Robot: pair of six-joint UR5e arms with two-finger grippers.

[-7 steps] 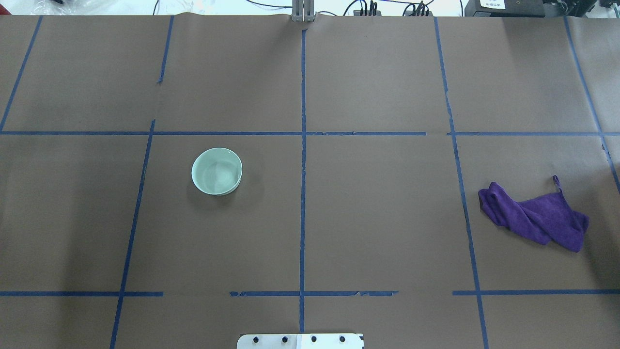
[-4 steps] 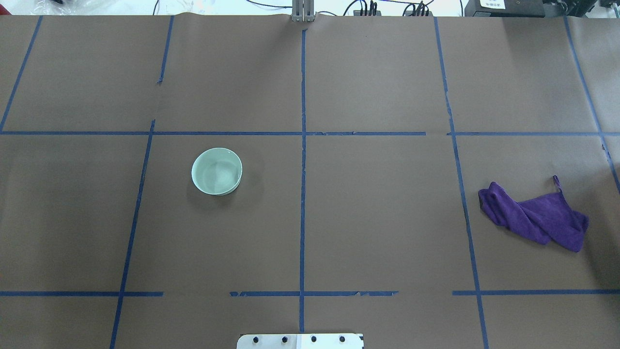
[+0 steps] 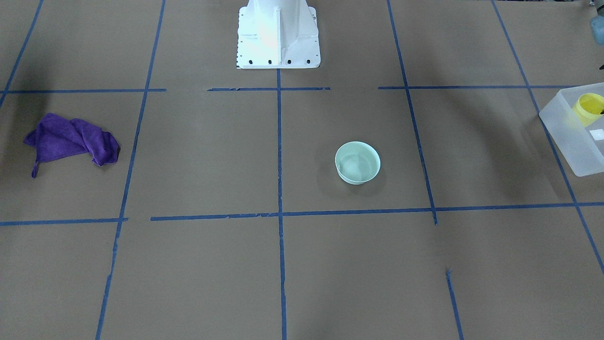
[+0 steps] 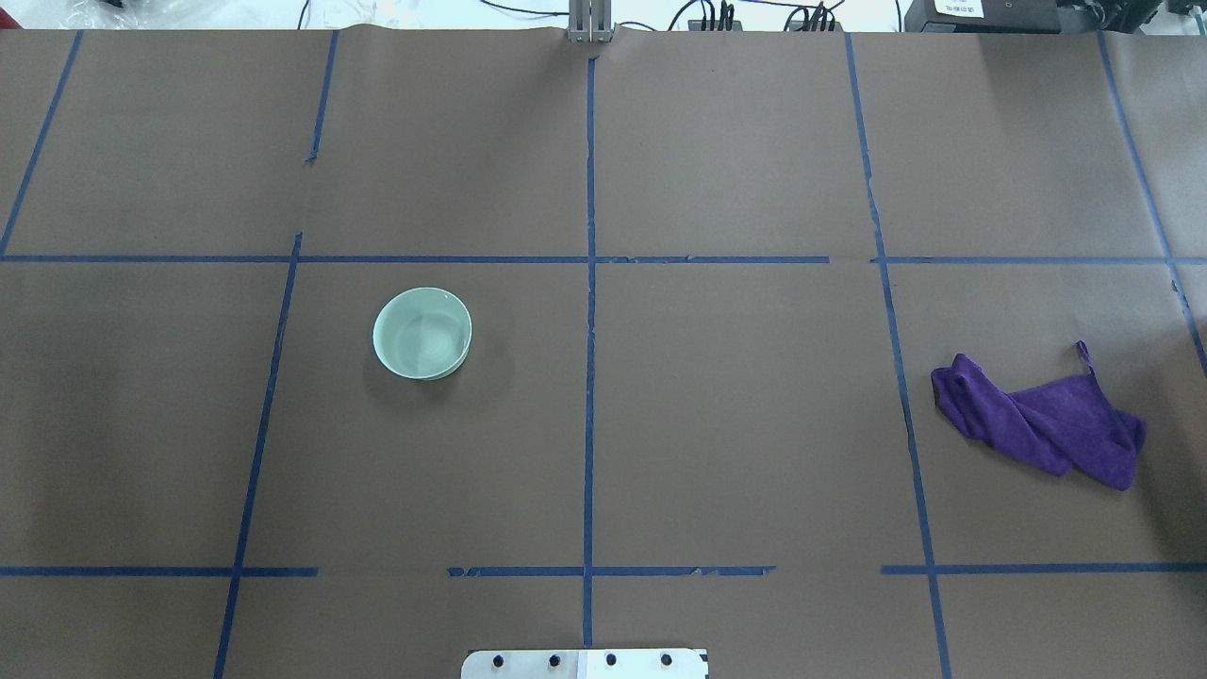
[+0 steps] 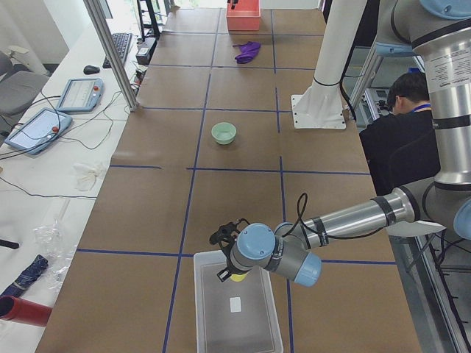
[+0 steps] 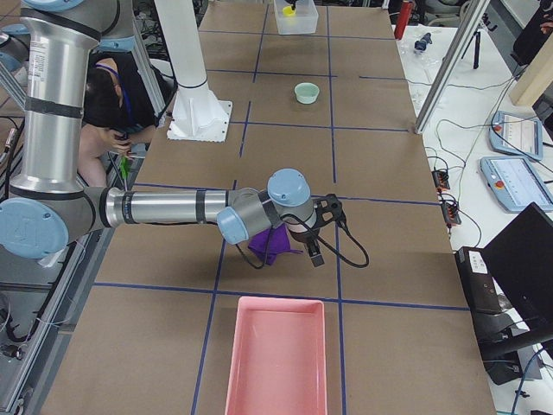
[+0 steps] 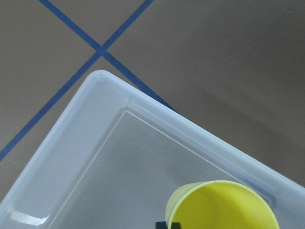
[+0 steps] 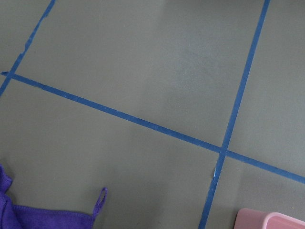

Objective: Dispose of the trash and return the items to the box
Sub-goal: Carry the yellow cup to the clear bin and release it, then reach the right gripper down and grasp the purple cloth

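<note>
Against the overhead picture of half a second ago nothing has shifted: the bowl and the purple cloth lie just where they lay, and neither arm has come into that view. Farthest to the robot's left the box (image 3: 564,137) sits flat on the counter (image 4: 735,424), its long axis along the counter's length. The cup (image 3: 588,106) is inside it, at the end nearer the bowl and close to a wall; its mouth opens upward, so its long axis stands roughly vertical, though whether its foot touches the box floor cannot be made out. The left gripper (image 5: 229,273) hangs right over the cup; only a dark sliver of it shows at the cup's rim in the wrist view, and I cannot tell whether the fingers are clenched on the cup or released. Further right, well apart from the box, the pale green bowl (image 4: 421,333) stands upright, mouth up, left of the centre tape line. On the right side lies the crumpled purple cloth (image 4: 1037,424), with the right gripper (image 6: 313,246) above its edge; the state of its fingers cannot be told. Beyond that lies a pink tray (image 6: 276,363).
</note>
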